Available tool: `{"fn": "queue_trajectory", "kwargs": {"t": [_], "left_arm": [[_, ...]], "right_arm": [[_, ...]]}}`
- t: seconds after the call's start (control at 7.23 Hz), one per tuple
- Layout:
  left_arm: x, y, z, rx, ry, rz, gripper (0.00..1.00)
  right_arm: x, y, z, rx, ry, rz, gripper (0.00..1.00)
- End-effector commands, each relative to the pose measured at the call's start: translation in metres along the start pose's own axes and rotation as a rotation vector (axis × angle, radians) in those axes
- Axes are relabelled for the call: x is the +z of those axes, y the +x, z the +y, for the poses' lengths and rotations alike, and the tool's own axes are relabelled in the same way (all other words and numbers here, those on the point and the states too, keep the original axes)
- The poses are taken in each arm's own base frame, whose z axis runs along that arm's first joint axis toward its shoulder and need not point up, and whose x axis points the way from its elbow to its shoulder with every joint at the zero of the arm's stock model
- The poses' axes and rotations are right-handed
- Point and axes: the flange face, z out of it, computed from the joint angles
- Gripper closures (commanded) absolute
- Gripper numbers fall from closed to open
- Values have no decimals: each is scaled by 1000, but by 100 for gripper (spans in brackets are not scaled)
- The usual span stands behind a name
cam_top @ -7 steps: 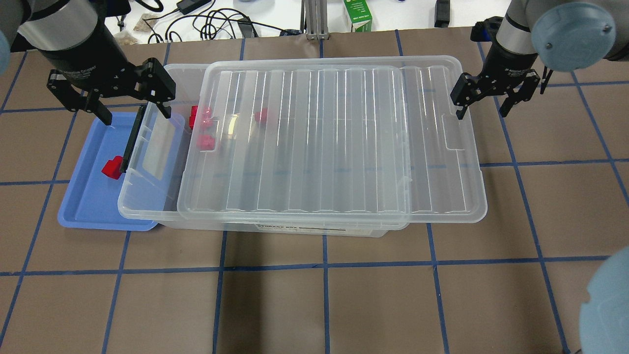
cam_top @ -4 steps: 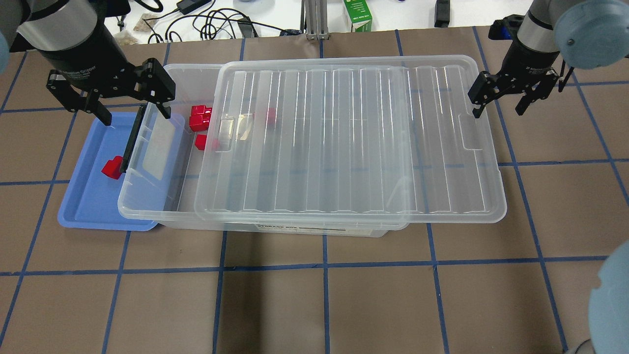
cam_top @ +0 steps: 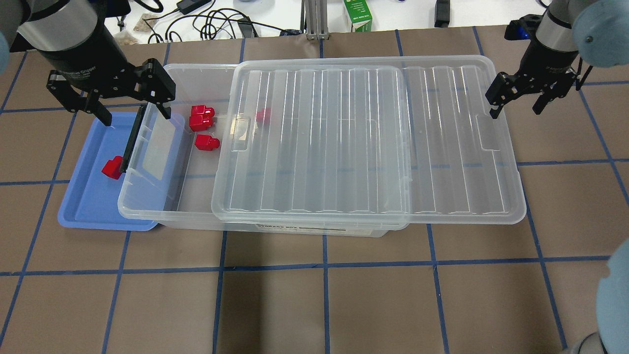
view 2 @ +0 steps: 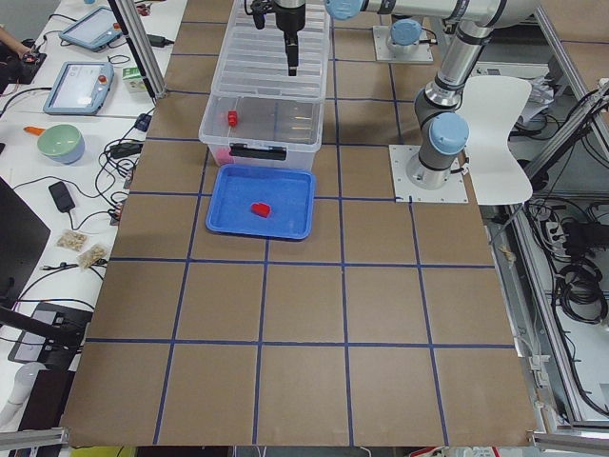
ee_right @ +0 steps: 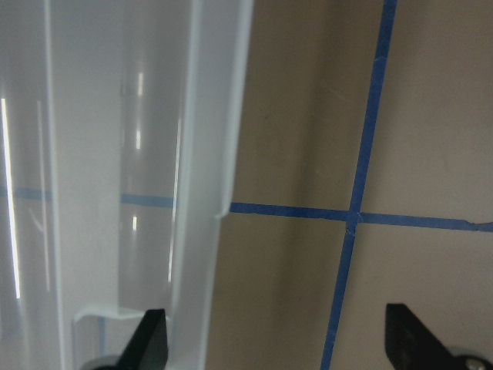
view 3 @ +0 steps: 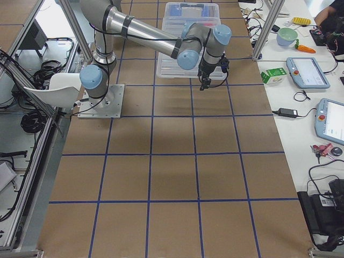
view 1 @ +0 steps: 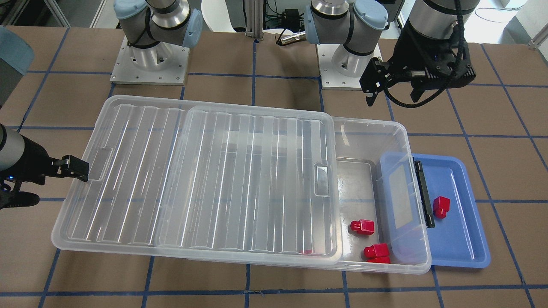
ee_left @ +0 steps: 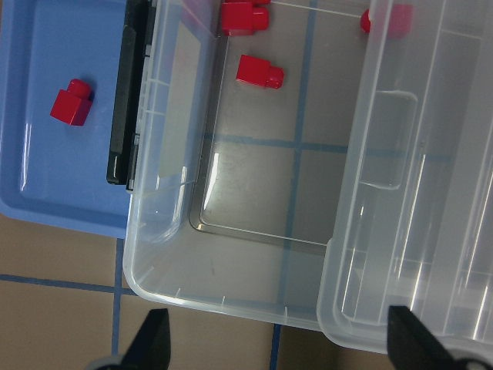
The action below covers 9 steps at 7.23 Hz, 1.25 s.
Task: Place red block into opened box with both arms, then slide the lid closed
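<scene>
At the middle of the overhead frame, the box (cam_top: 167, 212) lies on the bench (cam_top: 314, 295) with its long axis running left to right and its black-barred short end at the left. The lid (cam_top: 368, 142) is laid on it along the same axis but shifted rightward, so the box's left end is uncovered and the lid overhangs at the right. Opening is thus judged still under way; placing and closing are left. The red block (cam_top: 112, 167) is found on the blue tray (cam_top: 86, 201) at the left, just beside the black bar and outside the box; its stub appears to point toward the upper right, though it is seen small. Other red blocks (cam_top: 206, 142) lie inside the uncovered end. Farther up, the left pincer (cam_top: 133, 112) is held wide and empty above the box's left end. The right pincer (cam_top: 515, 109), likewise spread and empty, is poised with one finger just beside the lid's right short edge.
</scene>
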Motion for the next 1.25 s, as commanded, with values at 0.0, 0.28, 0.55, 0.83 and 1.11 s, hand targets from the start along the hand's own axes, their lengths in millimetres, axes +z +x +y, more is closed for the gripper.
{"fn": "queue_trajectory", "kwargs": {"t": [0.0,0.28,0.55,0.83,1.11], "left_arm": [[0,1,0,2,0,0,0],[-1,0,1,2,1,-1,0],[-3,-70,-13,36,-24,13,0],[24,-156,-28,77,-73,79,0],[66,-195,-54,187,-90,107,0]], "right_arm": [[0,12,2,-8,0,0,0],[3,31,7,23,-8,-12,0],[2,31,7,25,-8,-12,0],[-5,24,10,29,0,-7,0],[-8,19,10,24,4,-11,0]]}}
